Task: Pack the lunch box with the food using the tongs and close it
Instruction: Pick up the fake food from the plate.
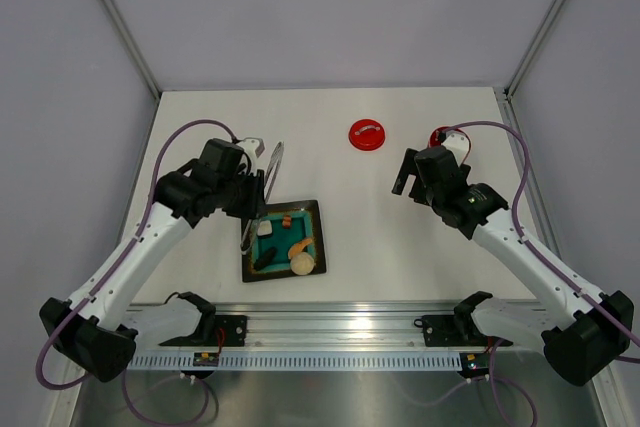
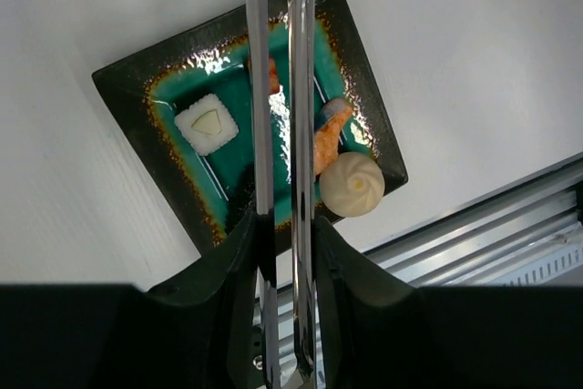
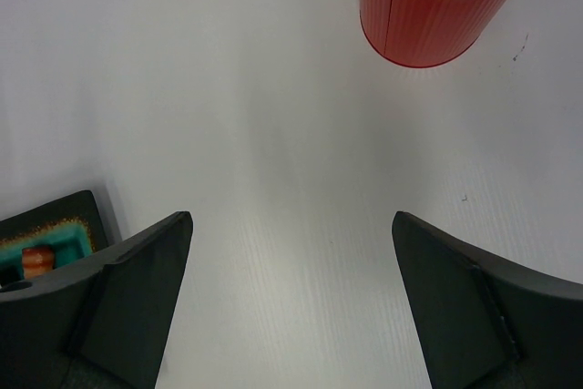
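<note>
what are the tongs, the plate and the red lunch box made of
The tongs look like polished metal, likely steel: mirror-like silver arms with bright reflections. The plate looks like glazed ceramic: glossy teal centre, dark speckled rim, sharp highlights. The lunch box has a red, finely ribbed wall with a soft sheen; painted metal or plastic, cannot tell which.

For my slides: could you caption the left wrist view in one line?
Left fingers hold silver tongs over a square plate holding a white cube, orange piece and beige bun.
</note>
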Motion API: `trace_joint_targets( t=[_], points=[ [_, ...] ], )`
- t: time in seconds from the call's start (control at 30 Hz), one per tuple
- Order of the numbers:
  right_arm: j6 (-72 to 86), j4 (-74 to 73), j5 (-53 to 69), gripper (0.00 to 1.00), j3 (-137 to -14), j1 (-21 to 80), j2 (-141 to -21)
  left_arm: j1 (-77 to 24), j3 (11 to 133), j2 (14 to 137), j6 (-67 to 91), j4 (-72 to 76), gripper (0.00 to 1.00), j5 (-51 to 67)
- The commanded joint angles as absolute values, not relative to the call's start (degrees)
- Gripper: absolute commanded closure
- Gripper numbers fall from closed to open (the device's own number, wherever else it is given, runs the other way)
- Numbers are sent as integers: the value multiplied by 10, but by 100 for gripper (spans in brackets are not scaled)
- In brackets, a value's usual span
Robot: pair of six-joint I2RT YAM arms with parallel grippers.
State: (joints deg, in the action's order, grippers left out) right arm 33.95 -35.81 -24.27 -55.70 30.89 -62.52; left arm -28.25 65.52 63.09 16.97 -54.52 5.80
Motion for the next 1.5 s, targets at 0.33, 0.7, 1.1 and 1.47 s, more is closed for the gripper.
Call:
trace_joint_targets(
  t=[0.33, 0.7, 1.1, 1.47],
  points=[
    [365, -353, -236, 1, -556, 307, -601, -284, 659, 590, 169, -561, 57, 45],
    [369, -354, -234, 1, -561, 307, -606, -284, 671, 575, 154, -574, 65, 69],
    [373, -350, -231, 1, -562, 307, -611, -292, 655, 564, 175, -635, 60, 70],
    [373, -345, -225, 1, -558, 308, -616, -365, 619, 580, 263, -607, 59, 4]
  ],
)
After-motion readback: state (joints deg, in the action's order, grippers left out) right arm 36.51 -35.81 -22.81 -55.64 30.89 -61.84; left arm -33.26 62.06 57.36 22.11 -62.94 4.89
